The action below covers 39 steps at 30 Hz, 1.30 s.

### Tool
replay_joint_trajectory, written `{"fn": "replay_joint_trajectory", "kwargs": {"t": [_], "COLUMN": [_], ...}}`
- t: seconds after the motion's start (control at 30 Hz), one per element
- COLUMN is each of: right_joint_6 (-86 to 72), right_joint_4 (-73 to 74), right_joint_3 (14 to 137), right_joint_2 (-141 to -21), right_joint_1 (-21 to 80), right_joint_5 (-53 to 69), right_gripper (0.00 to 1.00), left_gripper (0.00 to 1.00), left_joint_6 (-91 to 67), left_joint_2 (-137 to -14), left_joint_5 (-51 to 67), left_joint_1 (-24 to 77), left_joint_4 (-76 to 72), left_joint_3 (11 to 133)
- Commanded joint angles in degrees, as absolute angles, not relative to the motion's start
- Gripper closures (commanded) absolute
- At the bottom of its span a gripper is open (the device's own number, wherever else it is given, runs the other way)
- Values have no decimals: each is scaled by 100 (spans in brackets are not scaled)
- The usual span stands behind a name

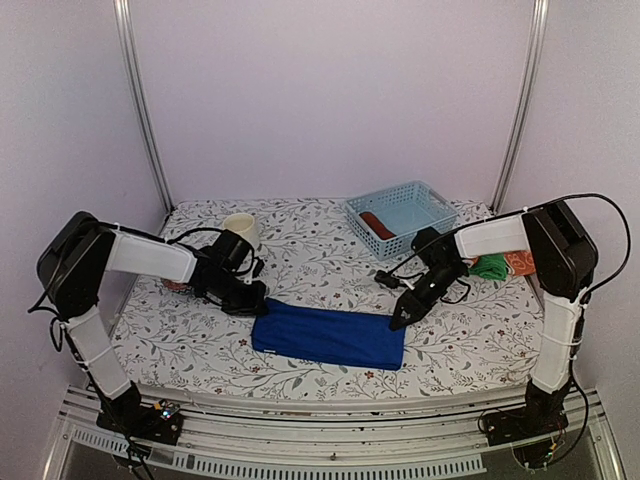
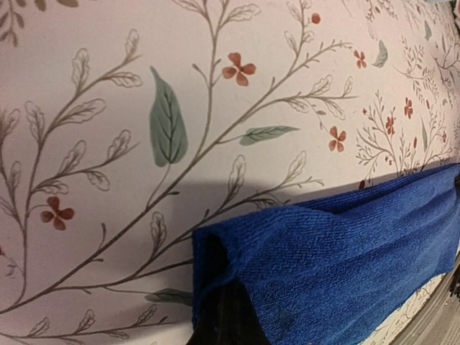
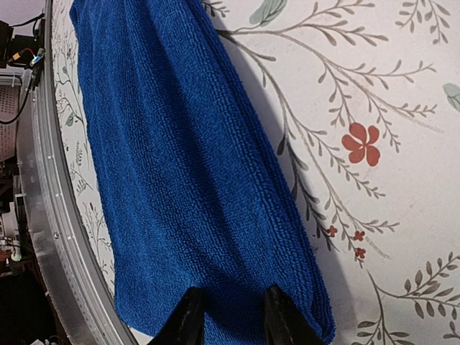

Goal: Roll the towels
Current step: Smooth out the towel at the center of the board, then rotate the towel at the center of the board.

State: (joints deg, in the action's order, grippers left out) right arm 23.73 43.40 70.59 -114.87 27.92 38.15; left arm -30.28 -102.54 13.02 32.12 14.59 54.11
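Note:
The royal-blue towel [image 1: 328, 338] lies folded in a long strip near the table's front edge. My left gripper [image 1: 256, 300] is at its left end, shut on the raised corner. In the left wrist view the blue towel [image 2: 345, 251] wraps over the gripper [image 2: 251, 305]; both black fingers show, shut together. My right gripper [image 1: 401, 318] is at the right end, partly open. Its two fingertips [image 3: 188, 316] rest apart on the blue towel [image 3: 180, 165]. A rust-brown towel [image 1: 378, 224] lies in the basket. Green [image 1: 490, 267] and orange patterned [image 1: 520, 262] towels lie behind the right arm.
The pale blue lattice basket [image 1: 420, 200] stands at the back right. A cream cup [image 1: 240, 229] stands at the back left, just behind the left arm. The table's metal front rail [image 3: 50, 237] runs close along the towel's near edge.

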Motion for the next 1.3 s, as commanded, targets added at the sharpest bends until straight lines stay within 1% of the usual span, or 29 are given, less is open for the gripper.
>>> {"fn": "replay_joint_trajectory", "kwargs": {"t": [0.0, 0.17, 0.23, 0.3, 0.33, 0.47, 0.53, 0.7, 0.77, 0.8, 0.83, 0.87, 0.9, 1.03, 1.07, 1.13, 1.27], "right_joint_6": [2313, 2573, 2736, 2783, 2745, 2569, 2564, 2588, 2517, 2482, 2376, 2262, 2091, 2162, 2332, 2471, 2725], "right_joint_4": [4215, 4803, 5071, 5146, 5123, 4998, 4865, 4502, 4304, 4144, 3951, 3738, 3780, 4658, 4704, 4535, 4392], "right_joint_3": [6613, 6889, 7071, 7154, 7199, 7587, 7773, 8293, 8538, 8592, 8569, 8523, 8521, 8825, 8763, 8504, 8318], "right_joint_2": [-11953, -11706, -11513, -11219, -11050, -10285, -9942, -9361, -9249, -9198, -9153, -9165, -9280, -10169, -10218, -10098, -9851], "right_joint_1": [2829, 2830, 2830, 2811, 2782, 2618, 2590, 2585, 2584, 2584, 2561, 2506, 2383, 2111, 2112, 2129, 2204], "right_joint_5": [3206, 4038, 4335, 4336, 4233, 3736, 3476, 2628, 1987, 1727, 1455, 1353, 1523, 2740, 2979, 3334, 3390], "right_gripper": [68, 68, 67, 67, 66, 58, 57, 52, 49, 44, 33, 12, 1, 1, 0, 6, 9], "left_gripper": [100, 100, 100, 99, 99, 98, 98, 99, 99, 99, 99, 100, 100, 100, 100, 100, 100], "left_joint_6": [-3092, -2905, -2830, -2755, -2713, -2625, -2718, -3359, -3684, -3832, -3951, -4026, -4053, -3754, -3626, -3286, -2393], "left_joint_2": [-10251, -10422, -10284, -10072, -9974, -9604, -9474, -9296, -9246, -9223, -9212, -9215, -9247, -9461, -9521, -9718, -10390], "left_joint_5": [747, 1058, 1021, 1024, 1060, 1221, 1378, 1437, 1475, 1470, 1464, 1451, 1410, 829, 588, 54, -469], "left_joint_1": [2924, 2972, 3031, 3129, 3189, 3511, 3673, 3990, 4020, 4025, 4024, 4022, 4025, 3959, 3923, 3815, 3281], "left_joint_4": [1619, 1744, 1856, 1926, 1951, 2063, 2065, 1848, 1496, 1346, 1243, 1199, 1249, 1950, 2079, 2297, 2405], "left_joint_3": [5233, 5786, 5993, 6121, 6154, 6107, 5959, 5273, 4880, 4693, 4519, 4392, 4316, 4455, 4546, 4885, 5903]}}
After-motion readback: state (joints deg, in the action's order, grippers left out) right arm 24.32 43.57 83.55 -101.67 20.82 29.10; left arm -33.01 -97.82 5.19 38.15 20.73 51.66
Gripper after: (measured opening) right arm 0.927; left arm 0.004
